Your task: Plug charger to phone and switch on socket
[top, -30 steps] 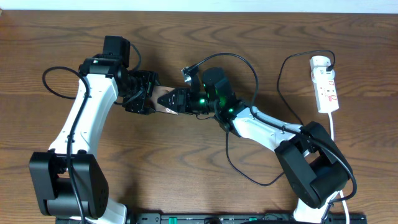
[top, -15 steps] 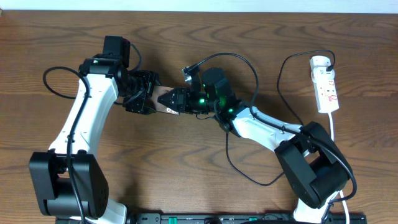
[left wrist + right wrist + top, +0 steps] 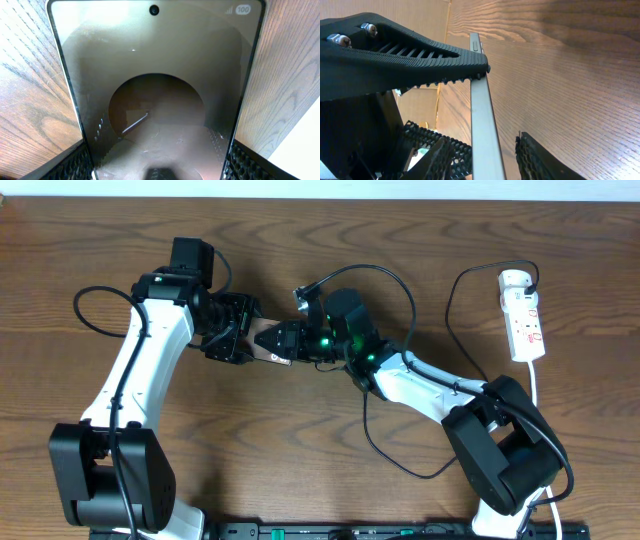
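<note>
The bronze-brown phone [image 3: 264,340] is lifted off the table between the two arms. My left gripper [image 3: 234,336] is shut on it across its width. In the left wrist view its screen [image 3: 155,75] fills the frame, with ribbed pads [image 3: 80,161] pressed on both long edges of my left gripper [image 3: 160,162]. My right gripper [image 3: 287,341] is at the phone's other end. Its jaws [image 3: 485,150] stand open astride the thin phone edge [image 3: 481,115], with a gap on each side. The charger's black cable [image 3: 451,305] loops away from the white socket [image 3: 522,315]. Its plug tip is hidden.
The socket's white cord [image 3: 537,392] runs down the right side, past the right arm's base [image 3: 500,460]. A black wire [image 3: 385,275] arches over the right wrist, and another loops by the left arm [image 3: 78,310]. A black rail [image 3: 330,532] runs along the front edge.
The left arm has shifted slightly to the right. The phone and the right gripper stay almost where they were.
</note>
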Controlling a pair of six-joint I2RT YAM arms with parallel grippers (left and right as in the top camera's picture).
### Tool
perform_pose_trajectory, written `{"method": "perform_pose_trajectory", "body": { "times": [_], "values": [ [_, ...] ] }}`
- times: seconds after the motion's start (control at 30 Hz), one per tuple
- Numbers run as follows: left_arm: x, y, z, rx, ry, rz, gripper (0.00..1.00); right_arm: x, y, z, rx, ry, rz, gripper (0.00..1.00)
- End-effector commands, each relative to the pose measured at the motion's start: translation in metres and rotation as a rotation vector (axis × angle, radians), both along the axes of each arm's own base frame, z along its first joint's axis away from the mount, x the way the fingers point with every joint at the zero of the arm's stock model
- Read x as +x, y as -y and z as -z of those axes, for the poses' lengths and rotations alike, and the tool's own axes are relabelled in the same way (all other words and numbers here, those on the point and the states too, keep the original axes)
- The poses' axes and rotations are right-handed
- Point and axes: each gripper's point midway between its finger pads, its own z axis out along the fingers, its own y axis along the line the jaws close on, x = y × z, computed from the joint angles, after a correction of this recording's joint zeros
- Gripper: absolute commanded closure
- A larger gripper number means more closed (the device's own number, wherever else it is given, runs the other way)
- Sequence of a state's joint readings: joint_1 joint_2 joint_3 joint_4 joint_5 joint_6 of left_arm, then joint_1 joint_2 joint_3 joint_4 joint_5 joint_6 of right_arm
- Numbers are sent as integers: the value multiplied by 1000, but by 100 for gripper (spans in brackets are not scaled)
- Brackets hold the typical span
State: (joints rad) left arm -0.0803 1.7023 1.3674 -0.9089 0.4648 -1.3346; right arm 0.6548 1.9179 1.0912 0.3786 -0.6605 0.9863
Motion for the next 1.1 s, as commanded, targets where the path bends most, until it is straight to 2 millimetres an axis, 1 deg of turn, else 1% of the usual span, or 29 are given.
{"method": "perform_pose_trajectory", "body": {
  "times": [0.0,0.1,0.33,0.6,1.07],
  "values": [
    [1,5,-7,-21,18,15,93,-1,-4,-4,2,22,-9,61],
    [1,5,-7,-21,18,15,93,-1,-4,-4,3,22,-9,66],
    [1,5,-7,-18,19,14,93,-1,-4,-4,3,22,-9,66],
    [3,4,-7,-13,27,13,93,-1,-4,-4,3,22,-10,68],
    [4,1,-5,4,29,8,93,-1,-4,-5,5,12,-7,76]
  ]
}}
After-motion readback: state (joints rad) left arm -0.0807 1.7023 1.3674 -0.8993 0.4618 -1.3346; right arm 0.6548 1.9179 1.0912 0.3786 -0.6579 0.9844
